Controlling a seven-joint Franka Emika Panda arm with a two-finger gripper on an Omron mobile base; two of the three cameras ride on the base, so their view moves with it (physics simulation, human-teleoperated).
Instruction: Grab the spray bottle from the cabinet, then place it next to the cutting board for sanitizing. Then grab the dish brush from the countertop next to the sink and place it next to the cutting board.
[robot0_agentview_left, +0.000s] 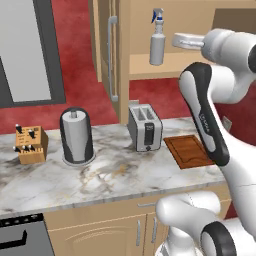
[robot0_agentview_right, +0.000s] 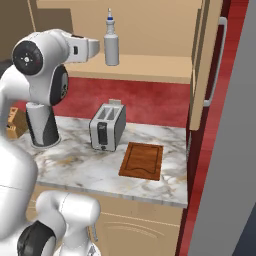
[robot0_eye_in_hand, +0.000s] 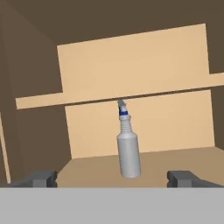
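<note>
Spray bottle (robot0_eye_in_hand: 128, 155) upright on cabinet (robot0_eye_in_hand: 131, 61) shelf, ahead of & centred btwn wide-open fingers (robot0_eye_in_hand: 41, 178).

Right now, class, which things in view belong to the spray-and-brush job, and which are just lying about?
Belong to the job:
spray bottle, upright on the shelf
cabinet, door open
cutting board
countertop
gripper, open, facing the bottle

Just lying about:
toaster
paper towel holder
knife block
</note>
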